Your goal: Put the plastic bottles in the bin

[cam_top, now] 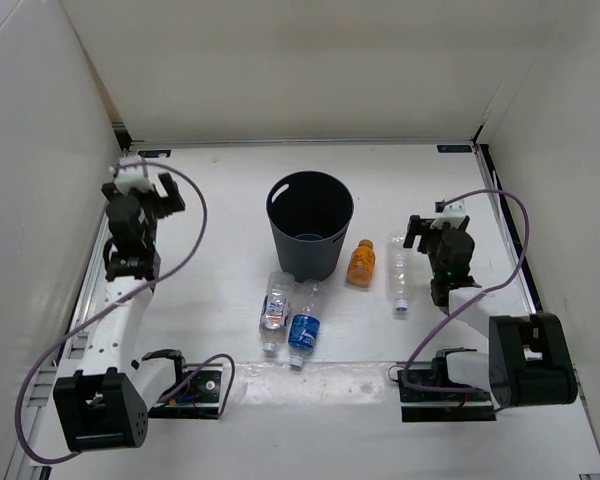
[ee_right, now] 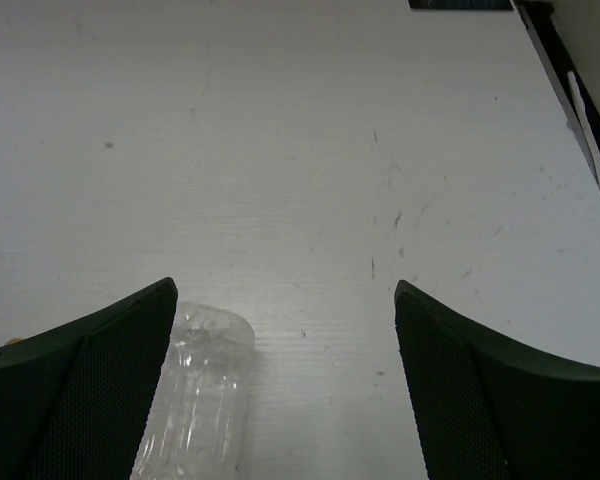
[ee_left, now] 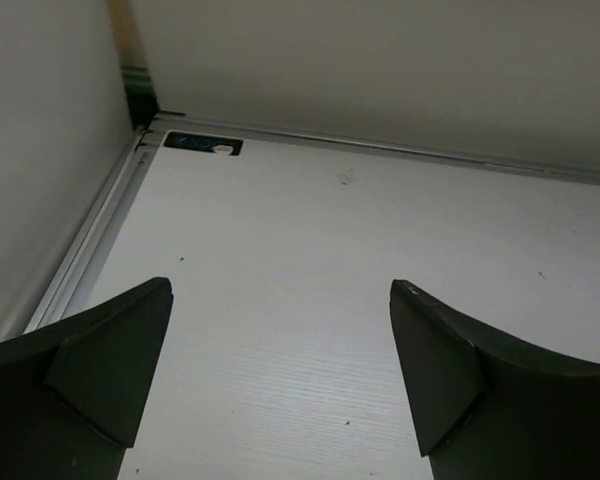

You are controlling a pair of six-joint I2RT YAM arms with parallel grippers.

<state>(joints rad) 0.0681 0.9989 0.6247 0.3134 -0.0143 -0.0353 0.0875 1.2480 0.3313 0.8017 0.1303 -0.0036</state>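
Right tool (ee_right: 285, 300) stands wide and empty, the clear unlabelled bottle (ee_right: 198, 395) lying beside its left finger, so it should shift across and straddle the body squarely before closing; left tool (ee_left: 280, 300) likewise wide, idle.

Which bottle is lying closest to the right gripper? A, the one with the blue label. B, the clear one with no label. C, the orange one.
B: the clear unlabelled bottle lies right beside the right gripper, while the others sit nearer the bin.

One orange bottle (cam_top: 360, 264); three clear bottles (cam_top: 400, 273); one bin (cam_top: 310, 262); two arms (cam_top: 130, 300).
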